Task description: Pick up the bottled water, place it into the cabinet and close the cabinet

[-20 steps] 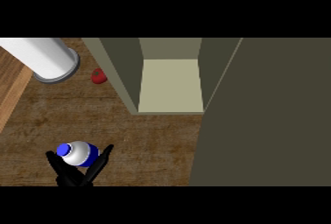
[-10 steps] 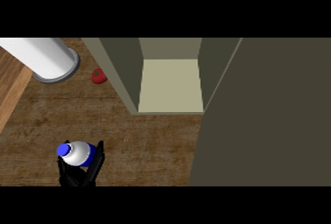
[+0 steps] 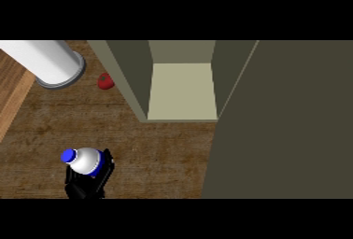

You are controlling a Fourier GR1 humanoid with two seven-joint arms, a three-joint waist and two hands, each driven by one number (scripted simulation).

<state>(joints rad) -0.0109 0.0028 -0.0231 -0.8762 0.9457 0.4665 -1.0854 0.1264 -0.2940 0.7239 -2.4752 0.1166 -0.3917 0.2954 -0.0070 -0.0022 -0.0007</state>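
Note:
The bottled water (image 3: pixel 87 159), white with a blue cap pointing up and to the left, stands on the wooden counter at the lower left. My left hand (image 3: pixel 86 183) comes in from the lower edge directly below it, with its fingers (image 3: pixel 107 158) curled up round the bottle's right side and base. The open cabinet (image 3: pixel 183 91) shows its pale inner floor further back, right of the bottle. Its dark door (image 3: pixel 289 121) is swung out and fills the right side of the view. My right hand does not show.
A large white cylinder with a grey rim (image 3: pixel 48 60) lies at the back left. A small red object (image 3: pixel 105 81) sits beside the cabinet's left wall. A lighter wooden strip (image 3: pixel 12 105) runs along the left edge.
The hand's fingers, spread on either side of the bottle a second ago, have drawn in round it. The bottle has moved up slightly.

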